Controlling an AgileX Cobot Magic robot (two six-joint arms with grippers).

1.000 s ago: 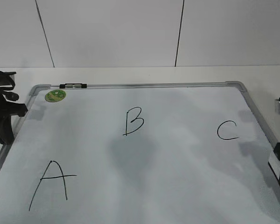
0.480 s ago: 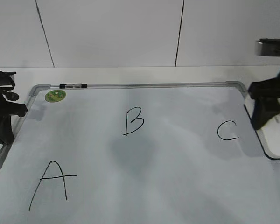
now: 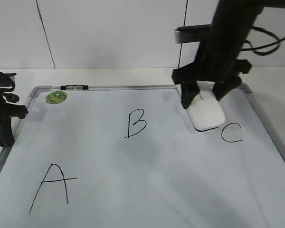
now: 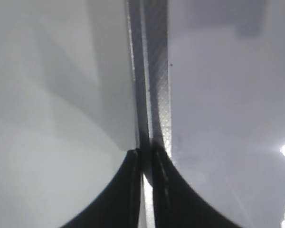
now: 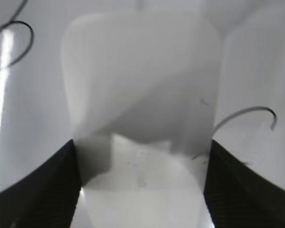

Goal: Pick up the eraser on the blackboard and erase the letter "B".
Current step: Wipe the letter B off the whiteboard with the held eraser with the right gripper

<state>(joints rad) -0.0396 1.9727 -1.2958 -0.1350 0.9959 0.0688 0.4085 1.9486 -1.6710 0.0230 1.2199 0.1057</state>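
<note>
One right gripper [image 3: 205, 97] has carried the eraser [image 3: 206, 114] inboard.

The exterior camera looks down at a slant across the board [image 3: 133, 180] toward the back wall, taking in both arms. The left wrist camera sits very close behind the left hand [image 4: 146, 190], facing down its fingers onto the board's frame edge just beyond them. The right wrist camera peers past the right hand [image 5: 142, 190] — the eraser [image 5: 142, 80] fills it, shared with the exterior view.
</note>
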